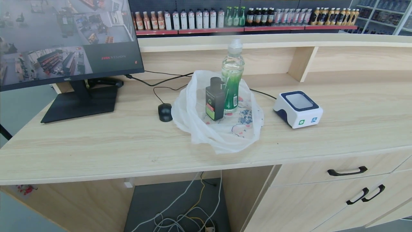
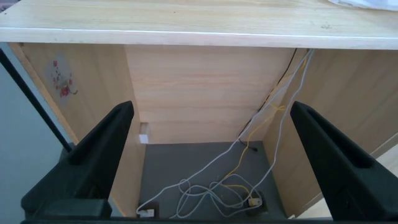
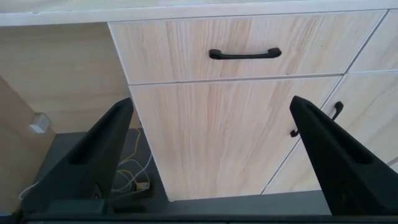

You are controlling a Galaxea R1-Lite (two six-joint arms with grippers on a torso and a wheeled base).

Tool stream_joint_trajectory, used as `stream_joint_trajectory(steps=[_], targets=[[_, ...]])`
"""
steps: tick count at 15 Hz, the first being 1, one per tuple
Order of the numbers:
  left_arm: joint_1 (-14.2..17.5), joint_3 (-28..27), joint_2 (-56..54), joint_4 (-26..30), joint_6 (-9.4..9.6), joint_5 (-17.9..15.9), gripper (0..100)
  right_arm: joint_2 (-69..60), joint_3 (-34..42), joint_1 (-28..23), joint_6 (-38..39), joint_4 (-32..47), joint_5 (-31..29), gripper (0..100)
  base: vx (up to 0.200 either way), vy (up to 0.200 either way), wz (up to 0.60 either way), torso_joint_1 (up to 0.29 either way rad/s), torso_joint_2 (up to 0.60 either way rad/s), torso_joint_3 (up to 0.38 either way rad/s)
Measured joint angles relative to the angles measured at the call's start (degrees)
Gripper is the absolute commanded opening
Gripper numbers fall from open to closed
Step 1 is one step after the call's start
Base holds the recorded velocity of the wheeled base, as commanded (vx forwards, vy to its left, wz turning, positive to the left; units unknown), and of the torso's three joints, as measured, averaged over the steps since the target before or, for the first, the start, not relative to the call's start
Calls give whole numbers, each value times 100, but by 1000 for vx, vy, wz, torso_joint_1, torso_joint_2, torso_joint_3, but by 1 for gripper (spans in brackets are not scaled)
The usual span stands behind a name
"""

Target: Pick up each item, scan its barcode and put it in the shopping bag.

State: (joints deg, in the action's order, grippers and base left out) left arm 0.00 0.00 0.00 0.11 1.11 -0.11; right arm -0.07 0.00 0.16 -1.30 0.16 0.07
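Observation:
A white plastic shopping bag (image 1: 222, 129) lies open on the wooden counter (image 1: 96, 141). Inside it stand a tall green drink bottle (image 1: 232, 77) and a small dark bottle (image 1: 215, 100), both upright and side by side. A white and blue barcode scanner (image 1: 298, 109) sits to the right of the bag. My left gripper (image 2: 211, 134) hangs open below the counter's front edge, facing the knee space with its cables (image 2: 217, 186). My right gripper (image 3: 211, 134) is open too, low in front of the drawer front (image 3: 242, 56), nothing between its fingers.
A monitor (image 1: 64, 42) on a black stand fills the counter's left back. A black mouse (image 1: 165, 112) lies left of the bag with its cable behind. A raised shelf ledge (image 1: 273, 42) runs along the back. Drawers with black handles (image 1: 347, 171) sit under the counter's right.

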Motion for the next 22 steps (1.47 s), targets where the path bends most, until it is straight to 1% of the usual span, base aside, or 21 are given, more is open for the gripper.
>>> stream_joint_trajectory(steps=[2,10,12,22], targets=[[0,0,2,0,-7,1,100,0,0,-2,0,0,0,100,0,0,0,0,0,0],[0,0,0,0,-21,1,100,0,-2,2,-28,-2,0,100,0,-200,0,4,7,2],[0,0,0,-9,-118,1,100,0,-2,2,-79,0,0,100,0,-200,0,-5,5,0],[0,0,0,-11,-129,1,100,0,0,0,-222,2,0,100,0,-200,0,3,1,5]])
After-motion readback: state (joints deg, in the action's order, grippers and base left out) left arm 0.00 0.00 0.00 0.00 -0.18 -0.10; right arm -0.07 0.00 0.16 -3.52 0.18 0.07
